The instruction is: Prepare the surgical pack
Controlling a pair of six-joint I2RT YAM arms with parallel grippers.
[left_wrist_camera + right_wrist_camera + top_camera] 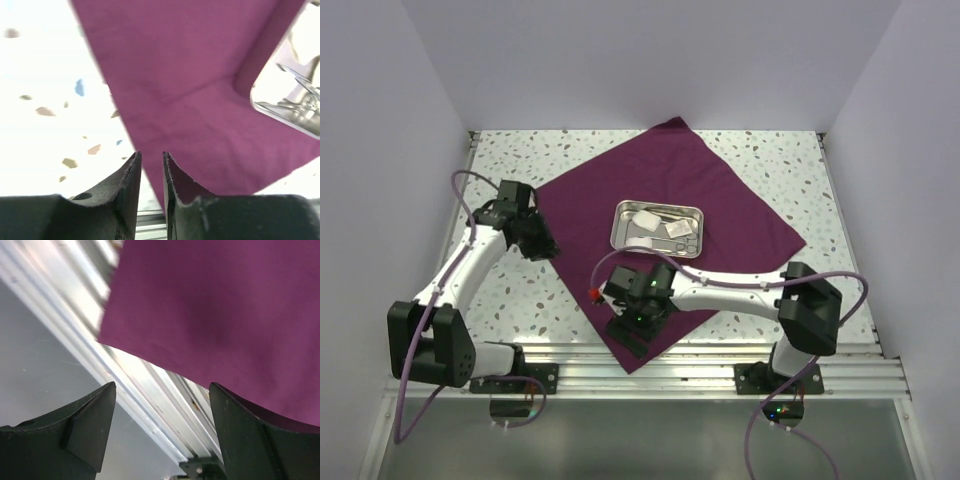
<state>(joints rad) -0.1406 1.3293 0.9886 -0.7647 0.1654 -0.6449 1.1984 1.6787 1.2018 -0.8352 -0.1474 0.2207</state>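
Observation:
The dark purple cloth [720, 190] of the surgical pack lies spread flat as a diamond on the speckled table. A small steel tray [614, 235] sits on its middle, holding white gauze [645, 220] and silver instruments [682, 232]. My left gripper [542, 245] hovers at the cloth's left corner. In the left wrist view its jaws [151, 155] stand a narrow gap apart with nothing between them, the cloth [200, 75] and tray [280, 116] beyond. My right gripper [630, 330] is over the cloth's near corner, wide open [162, 385] and empty, with the cloth [225, 305] just past it.
An aluminium rail [720, 370] runs along the table's near edge, right under the cloth's near corner [125, 370]. White walls close in the table on the left, right and back. Speckled tabletop [500, 170] shows around the cloth.

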